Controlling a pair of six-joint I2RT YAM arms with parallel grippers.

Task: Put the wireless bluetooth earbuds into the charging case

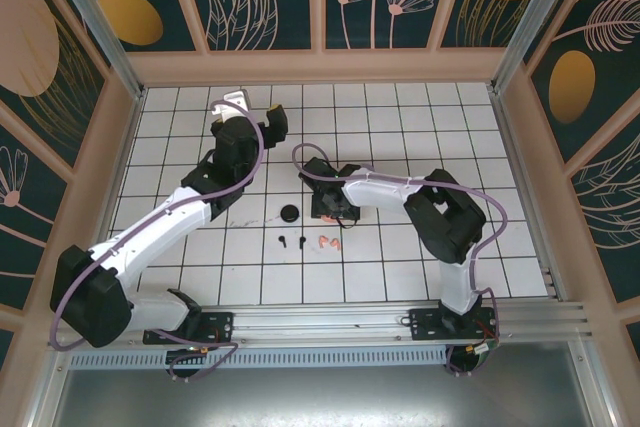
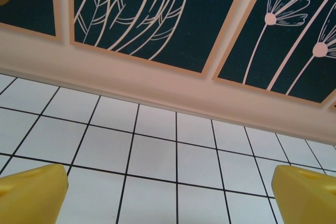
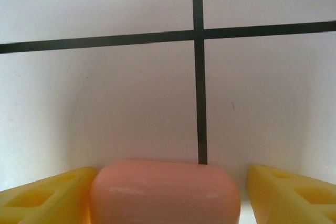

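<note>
A coral-pink charging case (image 3: 165,192) lies on the white tiles between the yellow fingers of my right gripper (image 3: 168,182). The left finger (image 3: 47,192) touches it and a thin gap shows at the right finger (image 3: 294,192), so the jaws stand open around it. From above, the right gripper (image 1: 325,209) is low over the table centre. Two black earbuds (image 1: 291,242) and two coral-pink earbuds (image 1: 328,242) lie just in front of it. A round black case (image 1: 290,213) sits to its left. My left gripper (image 1: 272,121) (image 2: 168,192) is wide open and holds nothing, high above the far part of the table.
The left gripper faces the low wooden back rail (image 2: 157,85) and the painted panels. Wooden walls (image 1: 118,147) close both sides of the tiled table (image 1: 420,117). The arm bases and a metal rail (image 1: 330,322) run along the near edge.
</note>
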